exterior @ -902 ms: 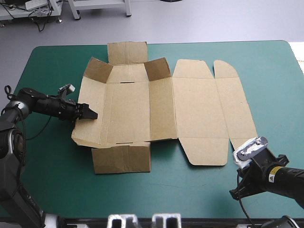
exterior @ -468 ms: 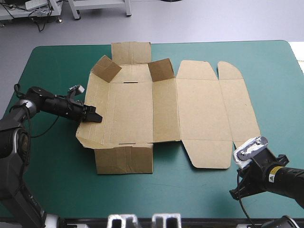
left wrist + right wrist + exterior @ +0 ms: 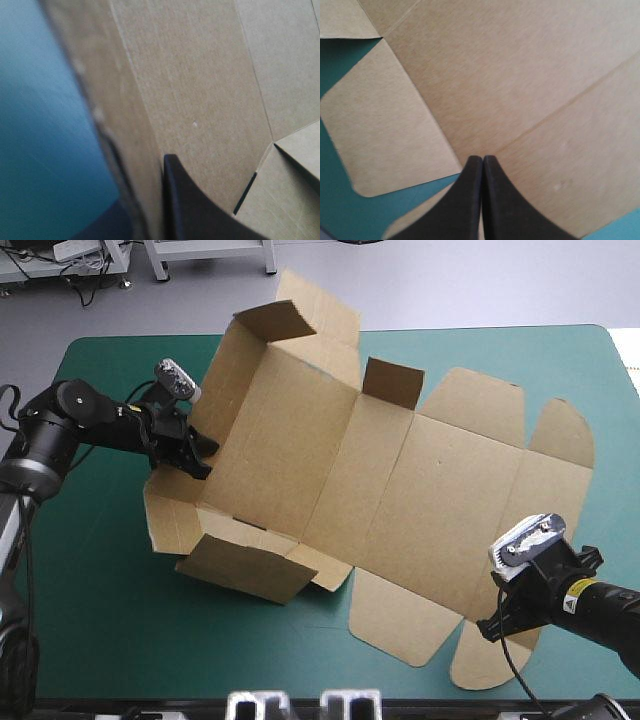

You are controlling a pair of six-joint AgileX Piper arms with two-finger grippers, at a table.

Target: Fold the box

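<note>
The brown box (image 3: 400,470) is a cut sheet lying at a slant across the table. Its left part is raised steeply off the cover, and small flaps stand up at the far end. My left gripper (image 3: 197,458) is shut on the raised left wall from outside. In the left wrist view one black finger (image 3: 190,205) lies against the inner face of the board (image 3: 200,75), and the other finger is hidden behind it. My right gripper (image 3: 488,630) is shut and empty, hovering over the sheet's near right end. In the right wrist view its tip (image 3: 482,159) points over flat board (image 3: 520,75) beside a rounded flap (image 3: 380,125).
The teal-green cover (image 3: 110,610) shows at the near left and at the far right corner (image 3: 570,370). The sheet's near flaps (image 3: 480,665) reach close to the table's front edge.
My left gripper has risen and moved away from me, lifting the box's left side. The whole sheet has swung, and its right end now lies under my right gripper, which hardly moved.
</note>
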